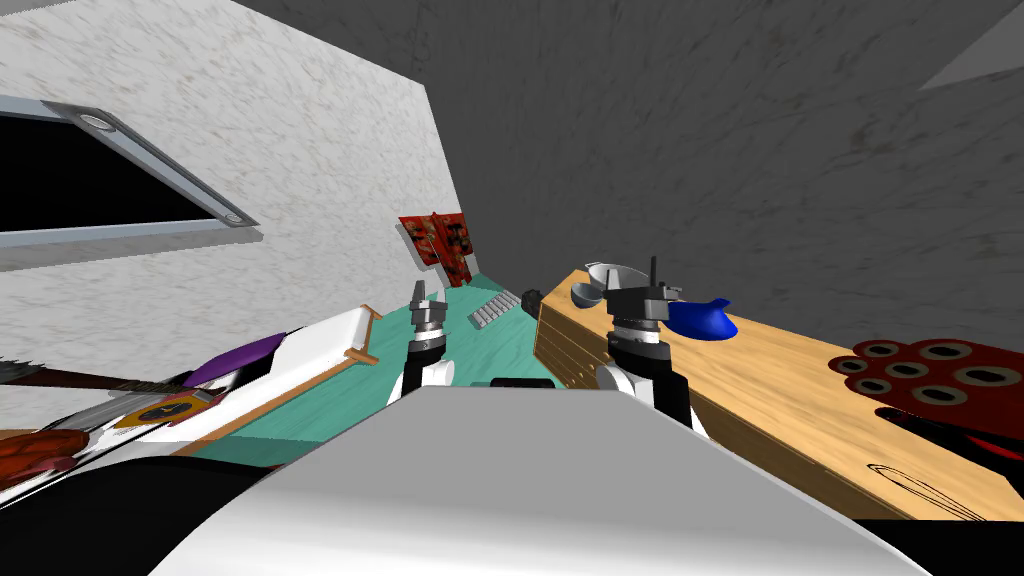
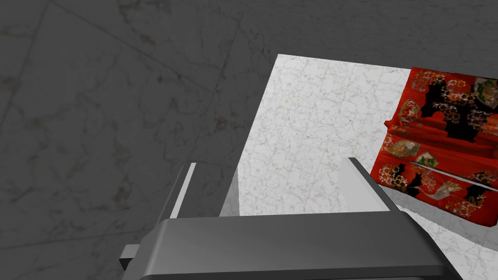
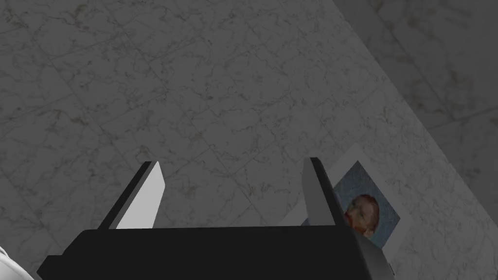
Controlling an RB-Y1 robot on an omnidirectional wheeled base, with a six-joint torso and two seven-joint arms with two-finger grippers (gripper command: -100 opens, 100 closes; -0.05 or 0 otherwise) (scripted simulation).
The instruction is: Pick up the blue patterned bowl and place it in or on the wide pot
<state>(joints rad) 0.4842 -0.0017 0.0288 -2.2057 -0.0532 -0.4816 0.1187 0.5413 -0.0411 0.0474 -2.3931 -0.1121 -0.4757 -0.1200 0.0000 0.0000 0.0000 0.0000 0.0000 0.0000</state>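
Left end effector [image 2: 270, 163] and right end effector [image 3: 231, 167] both gape, the right near the blue bowl [image 1: 705, 319] on the wooden tabletop [image 1: 780, 372].

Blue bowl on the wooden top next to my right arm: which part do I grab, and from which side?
Take the blue bowl by its rim, coming down from above with the open right gripper. It seems to sit upright on the wooden top, flaring to a thin edge, so one finger inside and one outside should hold better than spanning it.
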